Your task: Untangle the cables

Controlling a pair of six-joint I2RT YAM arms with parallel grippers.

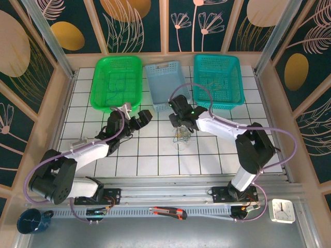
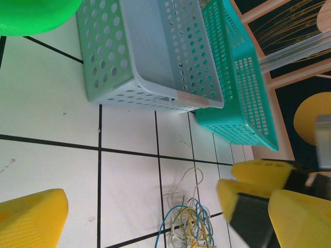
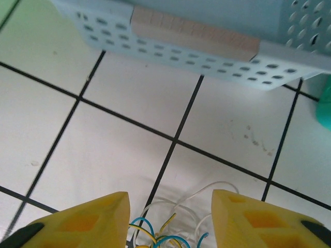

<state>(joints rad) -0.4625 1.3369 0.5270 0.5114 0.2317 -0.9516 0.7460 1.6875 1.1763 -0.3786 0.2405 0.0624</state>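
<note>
Table (image 1: 155,155): white tiles with dark grid lines, walled in on three sides.

Baskets: three are lined up along the far edge. A green basket (image 1: 116,80) is on the left, a light blue basket (image 1: 164,85) in the middle and a teal basket (image 1: 217,80) on the right.

Arms: both are reached in toward the table's middle, in front of the light blue basket.

Left gripper (image 1: 144,117): held above bare tile, left of the tangle and apart from it. Its jaws are spread wide and nothing is held.

Right gripper (image 1: 181,125): pointed down directly over the tangle. In the right wrist view its yellow fingers (image 3: 83,222) are seen parted, with wire loops between them and no wire pinched. Contact with the wires cannot be told.

Small items on the near rail: a clock (image 1: 282,210) at the right, a red-and-black cutter (image 1: 168,212) in the centre, and a dark blue cup (image 1: 33,221) at the left.

Cables (image 1: 182,137): a loose knot of thin blue, yellow, green and white wires is found on the tile just in front of the light blue basket, outside all three baskets.
</note>
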